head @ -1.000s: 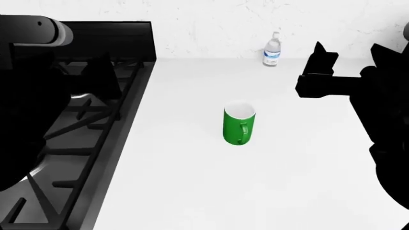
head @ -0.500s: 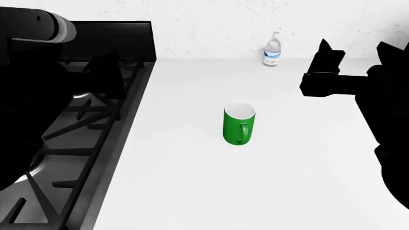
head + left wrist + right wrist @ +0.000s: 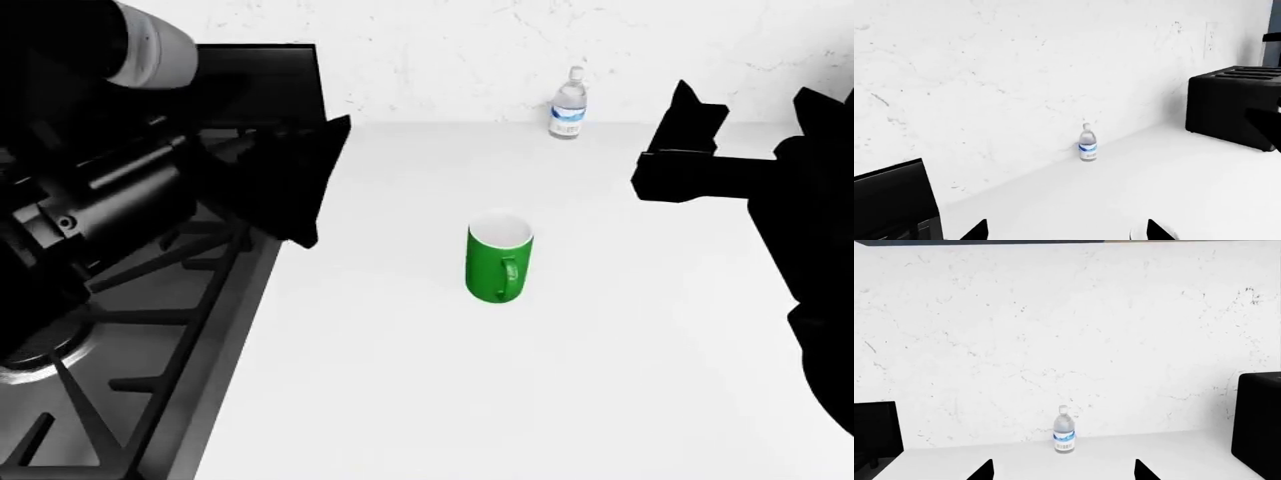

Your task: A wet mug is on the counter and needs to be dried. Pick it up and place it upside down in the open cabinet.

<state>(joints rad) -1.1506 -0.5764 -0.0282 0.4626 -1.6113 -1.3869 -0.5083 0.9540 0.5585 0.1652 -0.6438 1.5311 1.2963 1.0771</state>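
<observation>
Mug (image 3: 499,262) stands upright on the white desk (image 3: 561,380), mouth up and handle turned toward the robot, near the middle and well apart from everything else, so either arm can reach it. Neither hand touches it. The left hand (image 3: 296,180) hangs over the stove's (image 3: 147,330) edge, pointing toward the mug; its fingertips (image 3: 977,231) sit wide apart in the wrist view, likely readied for a grasp. The right hand (image 3: 741,125) hovers high at the far side, fingers (image 3: 984,471) also spread, holding nothing. A water bottle (image 3: 569,103) stands by the back wall, a black toaster (image 3: 1234,107) farther along. No cabinet shows here.
</observation>
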